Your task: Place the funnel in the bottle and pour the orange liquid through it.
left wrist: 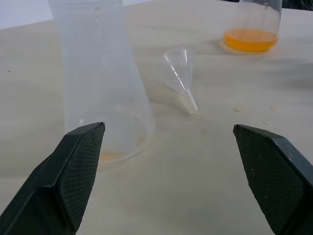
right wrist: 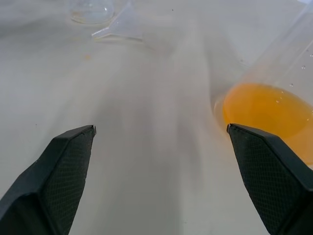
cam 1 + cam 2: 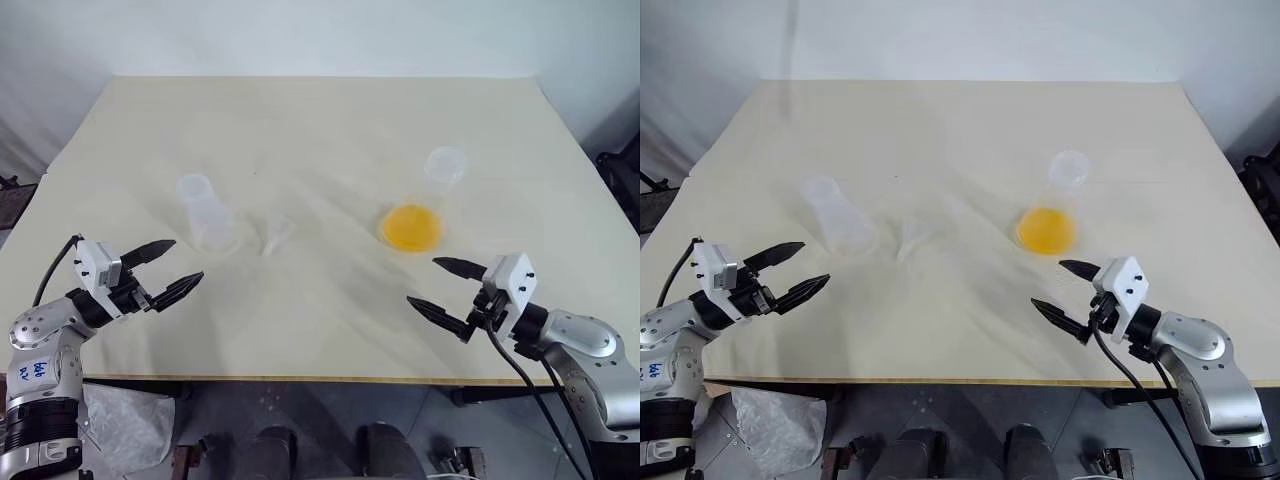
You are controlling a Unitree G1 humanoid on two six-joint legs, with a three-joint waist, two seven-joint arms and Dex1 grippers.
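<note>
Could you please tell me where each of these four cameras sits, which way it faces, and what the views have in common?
Left eye view: on the head, looking forward and down over the table; left gripper and right gripper show, both open.
Right eye view: beside it, the same scene.
Left wrist view: along its own fingers toward the bottle and the funnel lying on its side.
Right wrist view: along its own fingers, toward the orange liquid.
Both wrist views share the funnel.
</note>
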